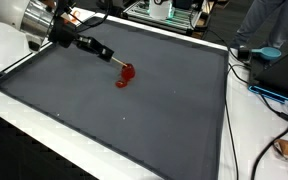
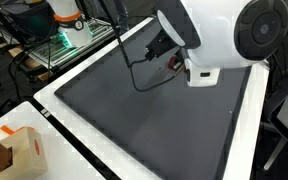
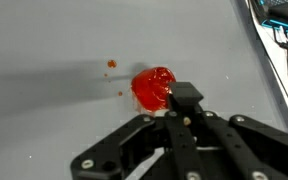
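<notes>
A glossy red blob [image 3: 152,87] lies on the grey mat [image 3: 44,40], with a few small red specks [image 3: 111,64] to its left. My gripper [image 3: 179,118] is shut on a pale stick-like tool [image 3: 185,96] whose end sits at the blob's right edge. In an exterior view the gripper [image 1: 96,49] reaches in from the upper left, and the tool's pale tip [image 1: 114,62] slants down to the red blob [image 1: 126,76]. In an exterior view the white arm [image 2: 219,35] hides most of the gripper [image 2: 167,52].
The grey mat [image 1: 134,125] covers a white table [image 1: 259,130]. Cables [image 1: 246,62] and a blue-clad person [image 1: 274,25] are at the right edge. A cardboard box [image 2: 19,150] stands at a table corner. A black cable [image 2: 134,60] hangs over the mat.
</notes>
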You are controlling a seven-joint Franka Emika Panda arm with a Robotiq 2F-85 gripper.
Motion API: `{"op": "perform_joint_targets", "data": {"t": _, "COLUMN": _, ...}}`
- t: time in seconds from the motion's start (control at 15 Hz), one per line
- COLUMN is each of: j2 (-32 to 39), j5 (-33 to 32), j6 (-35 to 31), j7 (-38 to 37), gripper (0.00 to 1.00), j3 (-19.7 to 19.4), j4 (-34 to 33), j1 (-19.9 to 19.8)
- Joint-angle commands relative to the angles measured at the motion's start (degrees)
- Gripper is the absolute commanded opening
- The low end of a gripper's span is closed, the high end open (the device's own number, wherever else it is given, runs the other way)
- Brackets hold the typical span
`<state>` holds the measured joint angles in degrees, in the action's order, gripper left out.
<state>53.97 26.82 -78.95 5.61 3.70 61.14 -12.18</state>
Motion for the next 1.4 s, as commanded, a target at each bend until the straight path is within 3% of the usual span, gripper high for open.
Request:
{"op": "perform_joint_targets", "data": {"t": 0.0, "j2": 0.6, "j5": 0.9, "j6": 1.4, "j7": -1.7, "gripper": 0.03, "j3": 0.5, "j4": -2.7, "j1": -0.7}}
{"op": "perform_joint_targets", "data": {"t": 1.33, "j2": -5.9, "j5": -3.5, "j6": -0.6, "j7": -5.5, "gripper": 0.03, "j3": -1.3, "j4": -4.4, "j1": 3.2}}
